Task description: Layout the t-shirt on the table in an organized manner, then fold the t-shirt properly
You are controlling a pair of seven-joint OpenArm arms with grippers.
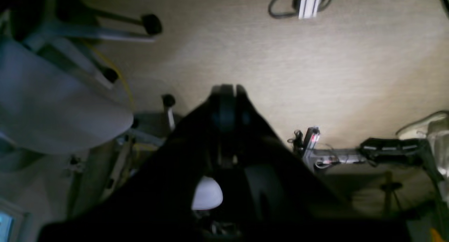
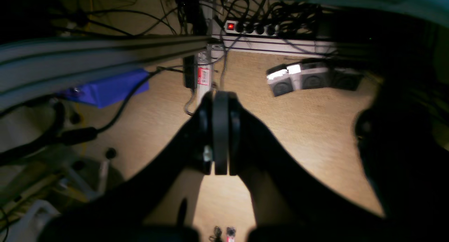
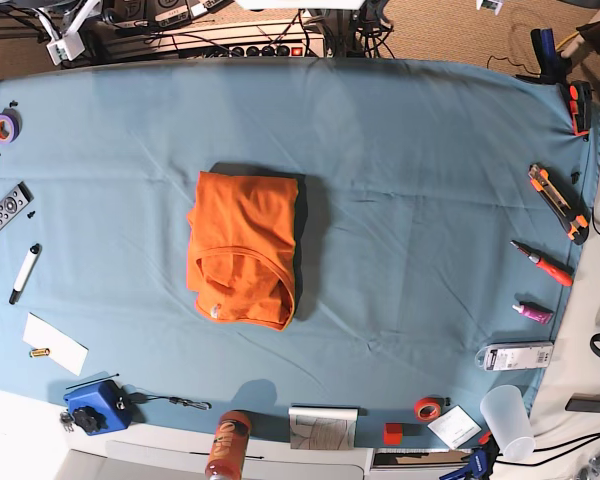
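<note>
Both my tools, the left tool (image 1: 227, 91) and right tool (image 2: 221, 98), are pinched closed on nothing, above desk level over the floor, while the bright orange cloth t-shirt (image 3: 243, 247) lies folded mid-desk on the teal-covered desk (image 3: 430, 200), long axis front-to-back, neither arm clearly nearer.

Left gripper (image 1: 227, 91): matte black, two broad tapering fingers, blurred; small white rounded part low at its base. Right gripper (image 2: 221, 98): same black build, flat dark pads pressed edge to edge, small pale fitting beside pads.
</note>
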